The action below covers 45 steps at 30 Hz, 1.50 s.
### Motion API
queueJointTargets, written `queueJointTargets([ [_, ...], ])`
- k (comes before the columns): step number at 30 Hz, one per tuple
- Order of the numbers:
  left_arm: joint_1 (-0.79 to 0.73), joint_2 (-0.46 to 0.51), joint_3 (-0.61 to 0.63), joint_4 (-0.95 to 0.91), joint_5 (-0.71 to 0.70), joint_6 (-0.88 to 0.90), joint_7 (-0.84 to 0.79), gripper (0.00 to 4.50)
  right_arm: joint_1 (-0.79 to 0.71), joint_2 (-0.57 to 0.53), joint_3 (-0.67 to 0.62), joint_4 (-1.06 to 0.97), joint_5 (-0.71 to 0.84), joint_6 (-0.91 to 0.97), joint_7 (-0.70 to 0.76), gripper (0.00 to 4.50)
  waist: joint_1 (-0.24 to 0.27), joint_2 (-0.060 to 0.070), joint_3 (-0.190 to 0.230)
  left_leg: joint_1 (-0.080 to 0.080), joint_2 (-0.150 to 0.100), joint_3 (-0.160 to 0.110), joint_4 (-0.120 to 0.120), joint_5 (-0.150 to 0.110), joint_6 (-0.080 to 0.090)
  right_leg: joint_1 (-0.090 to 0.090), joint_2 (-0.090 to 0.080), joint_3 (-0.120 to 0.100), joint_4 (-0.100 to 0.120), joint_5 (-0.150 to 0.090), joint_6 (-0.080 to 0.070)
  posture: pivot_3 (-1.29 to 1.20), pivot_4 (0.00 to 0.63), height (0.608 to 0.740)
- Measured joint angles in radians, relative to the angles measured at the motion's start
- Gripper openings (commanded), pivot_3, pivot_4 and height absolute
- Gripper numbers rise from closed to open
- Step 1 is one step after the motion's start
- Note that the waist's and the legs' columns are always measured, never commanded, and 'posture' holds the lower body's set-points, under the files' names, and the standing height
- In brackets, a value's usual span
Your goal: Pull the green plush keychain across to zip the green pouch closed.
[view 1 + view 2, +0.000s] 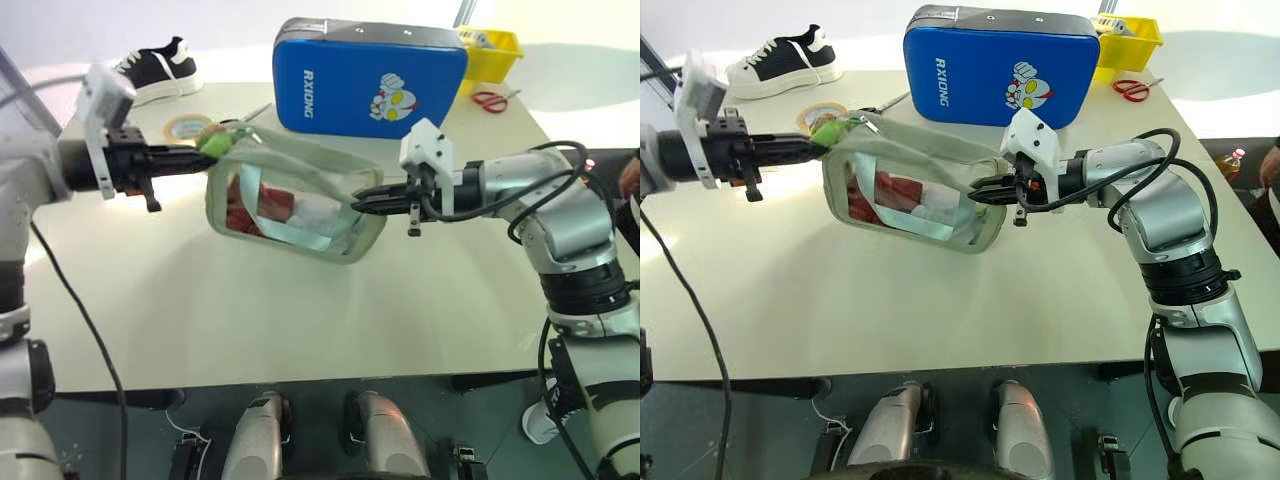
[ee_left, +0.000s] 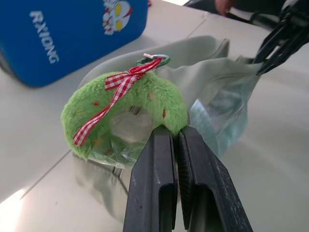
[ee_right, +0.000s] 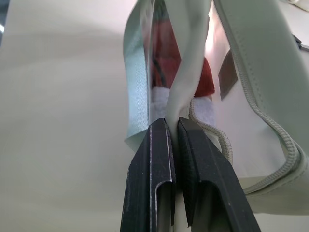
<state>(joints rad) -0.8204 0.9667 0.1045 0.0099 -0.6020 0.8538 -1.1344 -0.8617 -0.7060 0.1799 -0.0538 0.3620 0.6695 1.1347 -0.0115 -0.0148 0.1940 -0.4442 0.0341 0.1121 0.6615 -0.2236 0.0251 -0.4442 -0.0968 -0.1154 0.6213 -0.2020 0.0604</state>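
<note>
The green pouch (image 1: 295,205) hangs above the table between my two grippers, its clear window showing red and white contents. The green plush keychain (image 2: 125,113), a fuzzy lime ring with a red checked ribbon, sits at the pouch's left end (image 1: 214,141). My left gripper (image 2: 175,133) is shut on the lower edge of the plush ring. My right gripper (image 3: 174,126) is shut on the pouch's pale fabric at its right end (image 1: 362,199). The zipper teeth (image 3: 270,116) run beside the right fingers.
A blue hard case (image 1: 368,80) stands behind the pouch. A tape roll (image 1: 185,127) lies behind my left gripper. A black-and-white shoe (image 1: 160,68) is at the back left, a yellow bin (image 1: 492,50) and red scissors (image 1: 490,99) at the back right.
</note>
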Motion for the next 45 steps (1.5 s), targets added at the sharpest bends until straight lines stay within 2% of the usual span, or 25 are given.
queueJointTargets([
  [4, 0.007, -0.007, -0.043, -0.064, 0.004, -0.022, -0.047, 0.03, 0.007, 0.003, 0.001, 0.011, -0.011, -0.002, 0.0, 0.0, 0.0, 0.0, 0.0, 0.001, 0.0, 0.0, 0.001, 0.0, 0.0, 0.0, 0.0, 0.0, 0.002, 0.0, 0.0, 0.0, 0.15, 0.74],
  [10, 0.044, 0.037, -0.09, -0.021, 0.076, -0.121, -0.104, 0.03, 0.002, 0.025, 0.007, -0.001, -0.006, -0.029, 0.009, 0.0, 0.002, 0.0, 0.0, 0.001, 0.0, -0.001, 0.002, 0.0, -0.001, 0.0, 0.0, 0.0, 0.002, -0.001, -0.002, 0.0, 0.15, 0.74],
  [17, 0.083, 0.004, -0.091, 0.056, 0.181, -0.25, -0.052, 0.03, 0.002, 0.024, 0.007, -0.001, -0.008, -0.034, 0.009, 0.0, 0.013, 0.0, 0.0, 0.0, 0.0, -0.001, 0.002, 0.0, 0.0, 0.001, -0.001, 0.0, 0.001, -0.002, -0.004, 0.0, 0.15, 0.74],
  [25, -0.018, -0.072, -0.089, 0.02, 0.133, -0.157, -0.023, 0.03, -0.005, 0.034, 0.006, 0.019, -0.027, -0.05, 0.001, 0.0, 0.021, 0.0, 0.0, 0.0, 0.0, -0.001, 0.003, 0.0, 0.0, 0.001, -0.001, 0.0, 0.002, -0.001, -0.002, 0.0, 0.15, 0.74],
  [29, -0.014, -0.076, -0.093, -0.057, 0.09, -0.113, -0.048, 0.03, -0.005, 0.046, 0.006, 0.019, -0.027, -0.052, -0.002, 0.0, 0.013, 0.0, 0.0, 0.001, 0.0, -0.001, 0.003, 0.0, 0.0, 0.0, 0.0, 0.0, 0.004, 0.0, 0.0, 0.0, 0.15, 0.74],
  [32, 0.03, -0.063, -0.134, -0.103, 0.144, -0.173, -0.049, 0.03, -0.004, 0.048, 0.006, 0.017, -0.027, -0.05, -0.006, 0.0, 0.012, 0.0, 0.0, 0.002, 0.0, -0.001, 0.003, 0.0, 0.0, 0.0, 0.0, 0.0, 0.005, 0.0, 0.0, 0.0, 0.15, 0.74],
  [35, 0.062, -0.077, -0.179, -0.1, 0.212, -0.261, -0.02, 1.02, -0.002, 0.048, 0.006, 0.015, -0.027, -0.043, -0.012, 0.0, 0.016, 0.0, 0.0, 0.001, 0.0, -0.001, 0.003, 0.0, -0.001, 0.0, 0.0, 0.0, 0.006, -0.001, -0.001, 0.0, 0.15, 0.74],
  [40, 0.047, -0.069, -0.189, -0.083, 0.239, -0.275, -0.02, 3.61, -0.002, 0.047, 0.006, 0.013, -0.029, -0.04, -0.023, 0.0, 0.019, 0.0, 0.0, 0.001, 0.0, -0.001, 0.004, 0.0, -0.001, 0.0, -0.001, 0.0, 0.005, -0.002, -0.003, 0.0, 0.15, 0.74],
  [45, 0.019, 0.041, -0.138, -0.069, 0.191, -0.19, -0.084, 3.61, -0.001, 0.046, 0.006, 0.007, -0.025, -0.039, -0.024, 0.0, 0.014, 0.001, 0.0, 0.001, 0.0, -0.001, 0.003, 0.0, -0.001, -0.001, -0.001, 0.0, 0.005, -0.002, -0.003, 0.0, 0.15, 0.74],
])
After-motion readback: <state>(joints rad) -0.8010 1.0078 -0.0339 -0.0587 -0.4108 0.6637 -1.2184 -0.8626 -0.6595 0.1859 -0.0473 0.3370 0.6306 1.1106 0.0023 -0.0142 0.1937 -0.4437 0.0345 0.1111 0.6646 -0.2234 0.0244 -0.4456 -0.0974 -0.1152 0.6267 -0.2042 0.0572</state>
